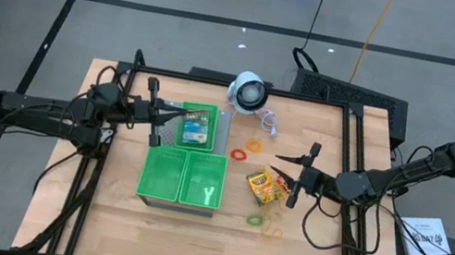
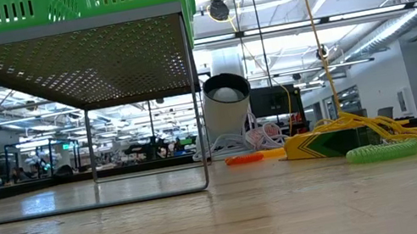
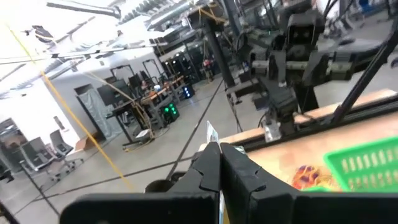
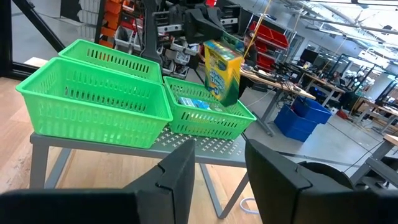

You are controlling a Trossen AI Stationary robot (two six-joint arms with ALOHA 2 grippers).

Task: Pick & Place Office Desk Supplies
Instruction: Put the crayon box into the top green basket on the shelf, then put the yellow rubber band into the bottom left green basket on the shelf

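Note:
My left gripper (image 1: 180,117) hangs over the far green tray (image 4: 239,118), shut on a yellow-and-green crayon box (image 4: 221,67). Another box (image 4: 194,102) lies inside that tray. A third crayon box (image 1: 266,188) lies flat on the table, and my right gripper (image 1: 292,179) hovers open just right of it, touching nothing. Orange (image 1: 254,144) and red (image 1: 239,155) rubber bands lie on the table beyond that box. Green (image 1: 254,219) and tan (image 1: 271,232) bands lie on its near side. The low view shows the lying box (image 2: 329,143) and the green band (image 2: 382,152). My left gripper pinches the crayon box by its upper end (image 4: 214,45) between the two fingers, coming about level from the table's left. The box hangs tilted below the fingers, lifted clear above the far tray. In the left wrist view only a thin edge (image 3: 211,132) shows between the fingers.
Two larger green trays (image 1: 160,193) (image 1: 199,199) share a grey perforated stand (image 2: 128,53) with the far tray. A white round device (image 1: 248,91) with a cord stands at the table's far edge. Bare wood lies along the near side.

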